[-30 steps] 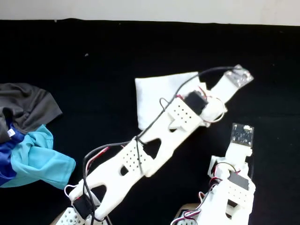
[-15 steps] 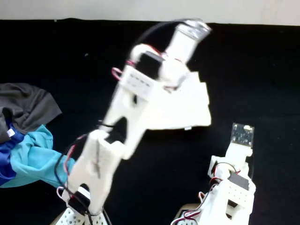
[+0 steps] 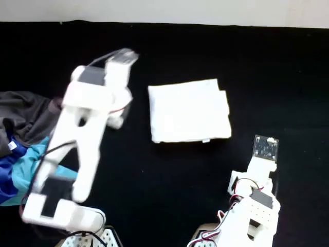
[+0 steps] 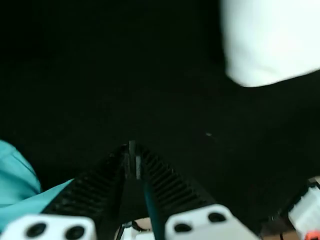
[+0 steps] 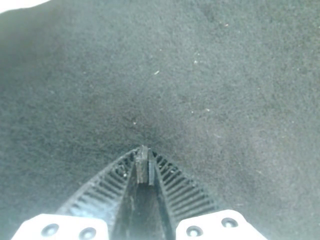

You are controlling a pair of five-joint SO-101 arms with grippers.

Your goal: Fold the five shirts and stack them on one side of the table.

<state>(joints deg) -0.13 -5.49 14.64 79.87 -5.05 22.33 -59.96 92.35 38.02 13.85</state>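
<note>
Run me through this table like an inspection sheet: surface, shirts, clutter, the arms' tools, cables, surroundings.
Surface: black cloth covers the table, with a few specks of lint.
Job's things: a white shirt lies folded flat at mid-table; a grey shirt, a teal shirt and a blue shirt lie crumpled in a heap at the left edge.
Clutter: nothing seen.
Tools: left tool shut and empty, over bare cloth between the heap and the white shirt; right tool shut and empty, over bare cloth.
Cables: red and white wires loop at the right arm's joints; none lie on the shirts.
Surroundings: a pale strip beyond the table's far edge.
</note>
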